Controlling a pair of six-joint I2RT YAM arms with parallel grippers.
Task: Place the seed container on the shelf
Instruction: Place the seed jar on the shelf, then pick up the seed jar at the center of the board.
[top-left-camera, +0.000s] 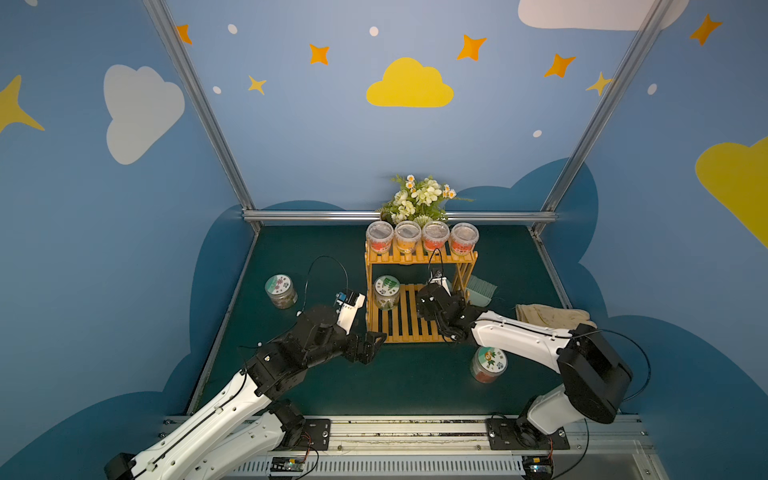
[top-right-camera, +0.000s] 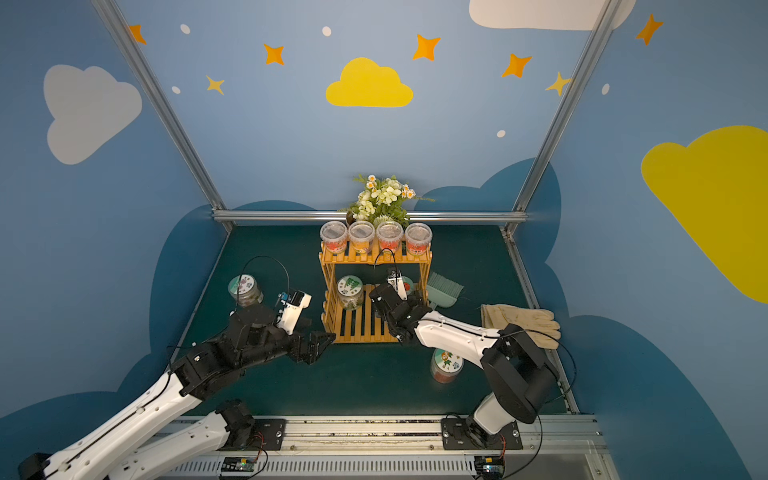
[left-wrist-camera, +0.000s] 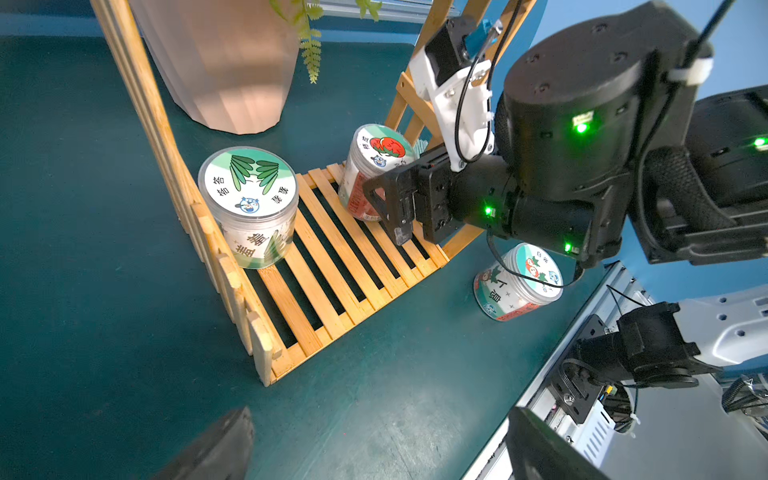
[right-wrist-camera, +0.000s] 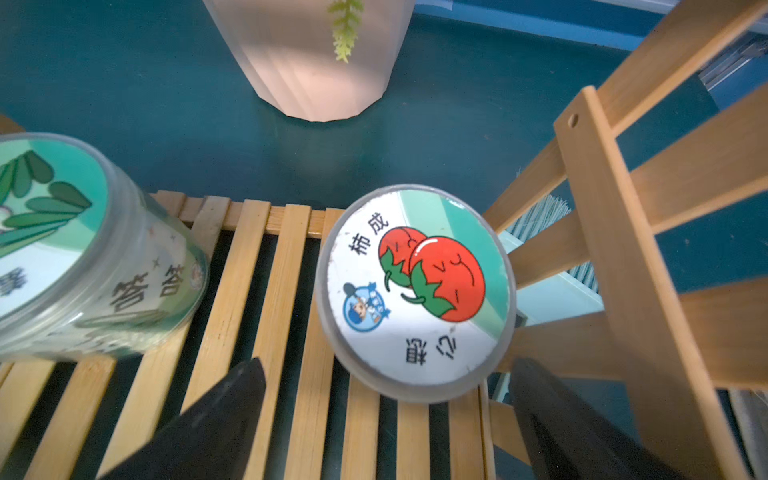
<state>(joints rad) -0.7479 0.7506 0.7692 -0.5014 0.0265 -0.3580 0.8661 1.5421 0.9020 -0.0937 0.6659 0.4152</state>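
The seed container (right-wrist-camera: 415, 291), a clear jar with a tomato picture on its lid, stands on the lower tier of the shelf (top-left-camera: 409, 332) at its right end, beside the ladder side. In a top view only a sliver of its lid (top-right-camera: 408, 285) shows behind the arm. My right gripper (right-wrist-camera: 388, 370) is open; its fingers flank the jar's near side without touching it, as the left wrist view also shows (left-wrist-camera: 374, 166). My left gripper (left-wrist-camera: 380, 440) hangs open over bare mat off the shelf's front left corner (top-left-camera: 372, 345).
A green-leaf jar (top-left-camera: 387, 292) stands at the left of the lower tier. Several clear cups (top-left-camera: 422, 237) fill the top tier. Loose jars stand on the mat at left (top-left-camera: 281, 291) and front right (top-left-camera: 488, 364). A flower pot (top-left-camera: 419, 199), brush (top-left-camera: 482, 286) and gloves (top-left-camera: 552, 318) lie nearby.
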